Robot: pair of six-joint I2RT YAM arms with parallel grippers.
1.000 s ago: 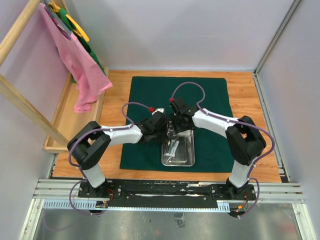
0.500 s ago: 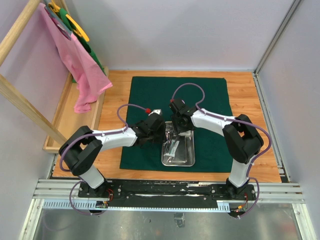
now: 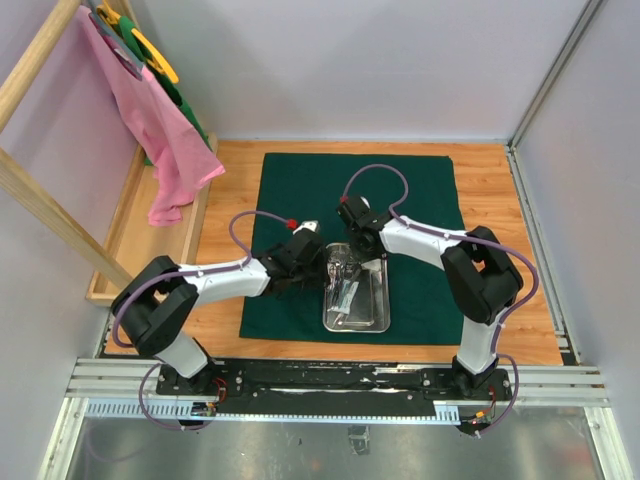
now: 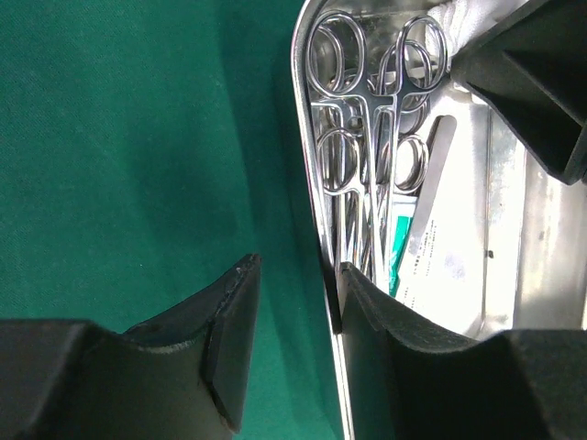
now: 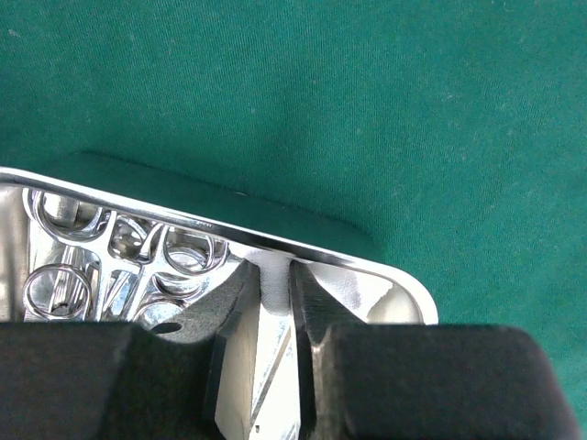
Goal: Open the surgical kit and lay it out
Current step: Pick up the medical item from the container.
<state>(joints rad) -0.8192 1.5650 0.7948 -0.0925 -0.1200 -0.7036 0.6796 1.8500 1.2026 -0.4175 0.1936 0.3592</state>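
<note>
The dark green cloth wrap (image 3: 300, 190) lies spread flat on the table. The steel tray (image 3: 372, 312) sits on its near middle. In the tray are ring-handled forceps (image 4: 367, 137), a flat tweezers blade (image 4: 433, 170) and a white packet (image 4: 438, 266). My left gripper (image 3: 322, 268) is open and straddles the tray's left rim (image 4: 307, 137): one finger over the cloth, one inside the tray (image 4: 295, 275). My right gripper (image 3: 350, 260) is at the tray's far end. It is shut (image 5: 272, 275) on the white gauze wad (image 5: 344, 286) in the tray's corner.
A wooden rack (image 3: 40, 200) with pink cloth (image 3: 160, 130) and green cloth stands at the left, above a wooden side tray (image 3: 130, 230). Grey walls close the back and the right. Bare wooden table (image 3: 490, 200) shows right of the green cloth.
Both grippers have shifted slightly at the tray's far end. The left arm's elbow has swung outward to the left. The tray has not moved.
</note>
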